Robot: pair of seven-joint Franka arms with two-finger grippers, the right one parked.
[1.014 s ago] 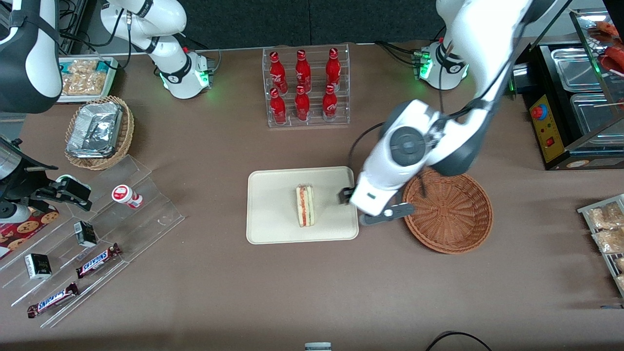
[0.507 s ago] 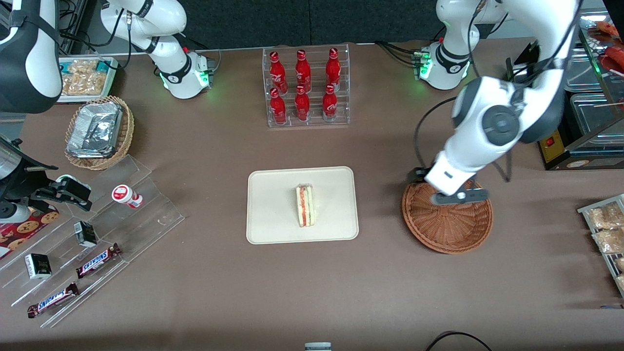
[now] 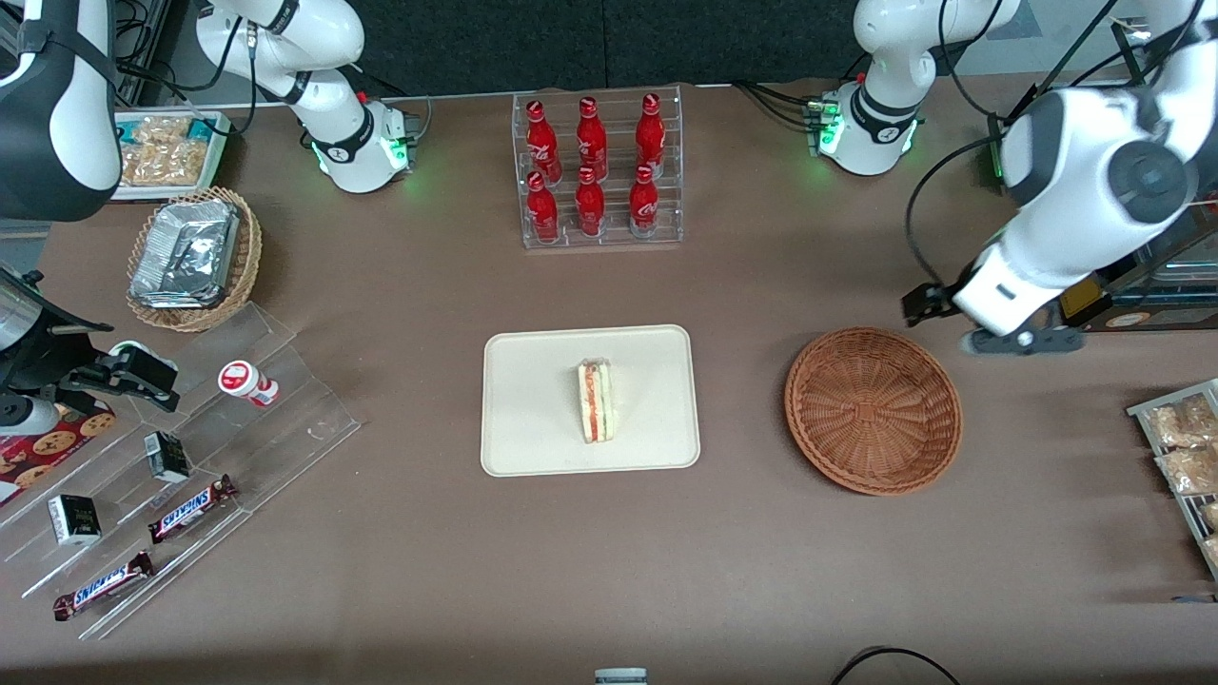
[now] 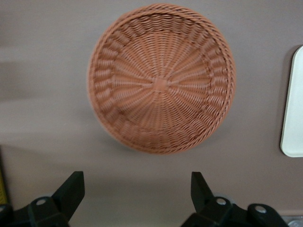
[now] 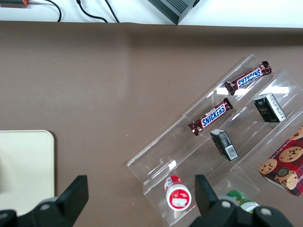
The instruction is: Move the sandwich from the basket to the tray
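Observation:
The sandwich, a pale wedge with red and green filling, lies on the cream tray, near its middle. The reddish-brown wicker basket beside the tray holds nothing. My gripper hangs above the bare table, past the basket toward the working arm's end and a little farther from the front camera than it. In the left wrist view the gripper is open with only tabletop between its fingers. The basket and an edge of the tray show there too.
A clear rack of red bottles stands farther from the front camera than the tray. A black machine and bagged snacks sit at the working arm's end. A tan basket with foil containers and tiered racks with Snickers bars sit at the parked arm's end.
My gripper has swung from the tray's edge, over the basket, out toward the working arm's end of the table. The sandwich has stayed put on the tray.

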